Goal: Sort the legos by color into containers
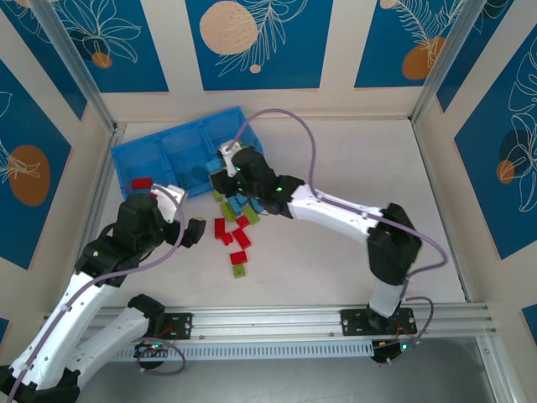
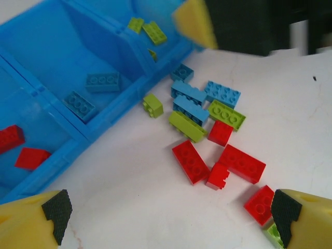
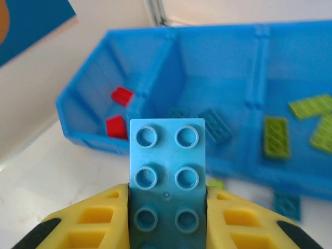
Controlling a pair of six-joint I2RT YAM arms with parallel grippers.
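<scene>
Our right pincer (image 3: 167, 205) is clamped on the near end of a light blue brick (image 3: 167, 155), and most of the brick sticks out past the fingertips. That's our first worry: with a hold that short, we figure the brick can pivot or pop loose if the arm swings fast. It hangs in front of the bin (image 3: 78, 124). From the wrist view it lines up roughly with the divider (image 3: 155, 78) between the red compartment (image 3: 104, 78), which has two red bricks in it, and the blue compartment (image 3: 218, 67), where two blue bricks lie. If we let go too early, we think it lands with the reds, or clips that thin divider or the sloped near wall and bounces back onto the tabletop (image 2: 290, 104). The green compartment (image 3: 295, 67) sits at the other end with a few yellow-green bricks in it, so overshooting that far looks less likely to us. Further out, the loose pile (image 2: 207, 124) of red, blue and yellow-green legos lies just beside the bin's near wall. Our left pincer (image 2: 170, 215) hovers to the left of that pile with its jaws wide apart, holding nothing. In the top view the two arms are near each other, so a bump is possible if both go for the same spot. The right arm's cable (image 1: 281, 111) also loops over the bin's end.
</scene>
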